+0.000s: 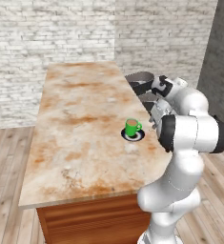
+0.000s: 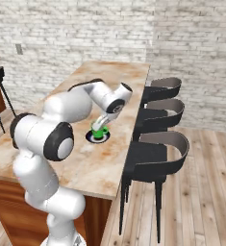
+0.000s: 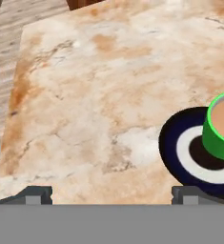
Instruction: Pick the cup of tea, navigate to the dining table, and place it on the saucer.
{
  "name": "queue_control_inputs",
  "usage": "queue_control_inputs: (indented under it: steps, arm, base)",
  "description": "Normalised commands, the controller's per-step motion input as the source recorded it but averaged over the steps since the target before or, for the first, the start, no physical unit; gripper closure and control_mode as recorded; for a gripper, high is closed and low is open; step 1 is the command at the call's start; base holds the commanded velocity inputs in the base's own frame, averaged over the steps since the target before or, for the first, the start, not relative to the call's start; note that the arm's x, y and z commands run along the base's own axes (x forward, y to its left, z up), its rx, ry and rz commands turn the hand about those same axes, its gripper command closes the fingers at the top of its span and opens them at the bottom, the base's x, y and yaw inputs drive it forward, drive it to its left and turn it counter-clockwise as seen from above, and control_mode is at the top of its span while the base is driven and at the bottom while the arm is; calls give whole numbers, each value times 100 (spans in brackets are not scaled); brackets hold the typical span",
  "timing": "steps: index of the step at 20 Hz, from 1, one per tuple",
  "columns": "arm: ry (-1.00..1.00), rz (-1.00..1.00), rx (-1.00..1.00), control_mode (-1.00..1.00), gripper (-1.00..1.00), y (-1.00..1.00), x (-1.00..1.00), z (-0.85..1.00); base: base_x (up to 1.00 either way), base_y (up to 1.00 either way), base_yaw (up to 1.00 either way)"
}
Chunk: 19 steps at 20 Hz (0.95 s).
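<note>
The cup of tea point(image 1: 132, 127) stands upright on the saucer point(image 1: 133, 135), which lies on the dining table point(image 1: 80, 128) toward its right edge, near the row of dark chairs point(image 2: 157, 153); judged from this, the placing is done or all but done, and the step in hand is to let go cleanly and take the hand away; the gripper point(image 3: 112, 193) is spread wide and grips nothing, its two dark fingertips point(image 3: 35, 194) well apart at the bottom of the hand view with bare table top between them; doing this well calls for a withdrawal that leads up and away from the cup, not sideways across it, since the cup is small and light-looking and a brush against its rim or handle could slide it off the saucer or slop the brown tea; the jaws should be kept wide until the hand is clear; in the hand view the cup sits at the right edge, beyond the right-hand fingertip and above it, outside the span of the fingers, and appears to rest toward one side of the saucer's white ring and not dead centre; in the right base view the hand hangs just above and in front of the cup, close to it, though whether anything touches cannot be told there; the left base view shows the cup free-standing with its handle turned toward the arm.
</note>
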Motion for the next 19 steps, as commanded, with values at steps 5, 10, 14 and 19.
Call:
queue_control_inputs:
  steps: [5, 10, 14, 19]
  arm:
    - [-4, -40, -15, -100, -100, 46, -83, 39]
    - [0, -35, -4, -100, -100, 8, -80, 73]
    - [0, -43, 0, -100, -100, 0, -100, 49]
    - [-3, -41, -1, -100, -100, 0, -100, 36]
  base:
    - [0, 0, 0]
    - [0, 0, 0]
    - [0, 0, 0]
    - [0, 0, 0]
